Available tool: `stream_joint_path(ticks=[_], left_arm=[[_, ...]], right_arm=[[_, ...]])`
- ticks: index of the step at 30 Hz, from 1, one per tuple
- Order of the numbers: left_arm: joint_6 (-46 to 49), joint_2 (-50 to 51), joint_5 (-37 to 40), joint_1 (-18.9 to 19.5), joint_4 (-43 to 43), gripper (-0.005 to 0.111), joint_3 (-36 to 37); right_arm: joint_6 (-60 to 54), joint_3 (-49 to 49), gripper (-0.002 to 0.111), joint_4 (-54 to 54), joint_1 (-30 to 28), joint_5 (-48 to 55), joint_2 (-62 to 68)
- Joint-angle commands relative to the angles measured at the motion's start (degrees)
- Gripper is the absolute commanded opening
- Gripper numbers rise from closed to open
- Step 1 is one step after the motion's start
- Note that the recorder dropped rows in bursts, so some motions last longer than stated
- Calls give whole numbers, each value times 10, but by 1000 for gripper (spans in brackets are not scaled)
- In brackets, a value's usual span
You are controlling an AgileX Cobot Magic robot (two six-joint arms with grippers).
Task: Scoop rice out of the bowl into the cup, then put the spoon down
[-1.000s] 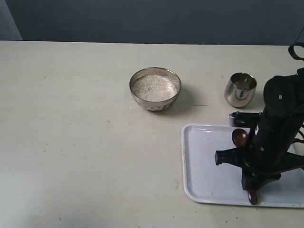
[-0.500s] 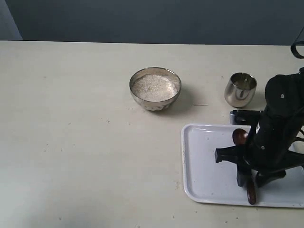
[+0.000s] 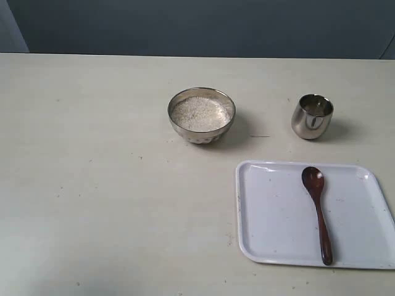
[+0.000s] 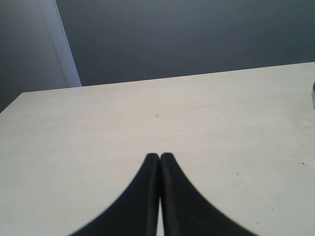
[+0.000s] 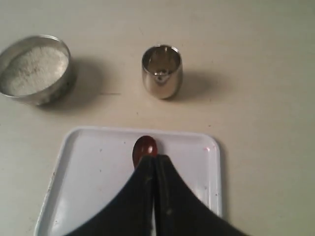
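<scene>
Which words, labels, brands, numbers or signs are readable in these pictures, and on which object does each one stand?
None: no view shows any readable text, number or sign. The steel bowl, the steel cup, the wooden spoon, the white tray and the table all look plain.

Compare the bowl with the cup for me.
The bowl is wider and shallower; the cup is narrower and taller. The bowl is filled nearly to its rim with rice; what the cup holds is unclear. The bowl's lower outside is dimpled; the cup's is smooth. Both are shiny steel, upright on the table.
</scene>
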Motion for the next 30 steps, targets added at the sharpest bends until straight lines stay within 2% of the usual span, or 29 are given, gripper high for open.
stream_joint_path(ticks=[1,5,7,10,13,19,21,22,23,24,25,27,30], left_arm=[[-4,-3,-1,-5,-1,1,-2],[-4,-3,-1,-5,-1,1,-2],[-4,-3,-1,-5,-1,1,-2],[-4,-3,-1,-5,-1,1,-2],[-4,-3,-1,-5,0,1,-2],[-4,-3,-1,-5,2,1,-2],[-4,-3,-1,-5,2,1,-2],[-4,-3,-1,-5,2,1,-2],[-4,-3,-1,-5,2,1,-2],[-4,-3,-1,-5,2,1,-2],[-4,-3,-1,-5,2,1,-2],[-4,-3,-1,-5,2,1,-2],[-4,-3,-1,-5,2,1,-2]], right_arm=[[7,49,0,-26,-1,41,-169],[62,70,0,-31,-1,54,-284],[95,74,0,18,-1,62,-328],[95,74,0,114,-1,87,-342],[69,63,0,96,-2,101,-342],[55,85,0,14,-2,-91,-342],[41,157,0,-33,-37,-172,-342],[10,217,0,-10,-89,-247,-342],[-17,247,0,23,-121,-282,-342],[-105,290,0,134,-183,-327,-342],[-237,311,0,267,-234,-333,-342],[-417,326,0,399,-292,-307,-342],[-429,329,0,400,-333,-279,-342]])
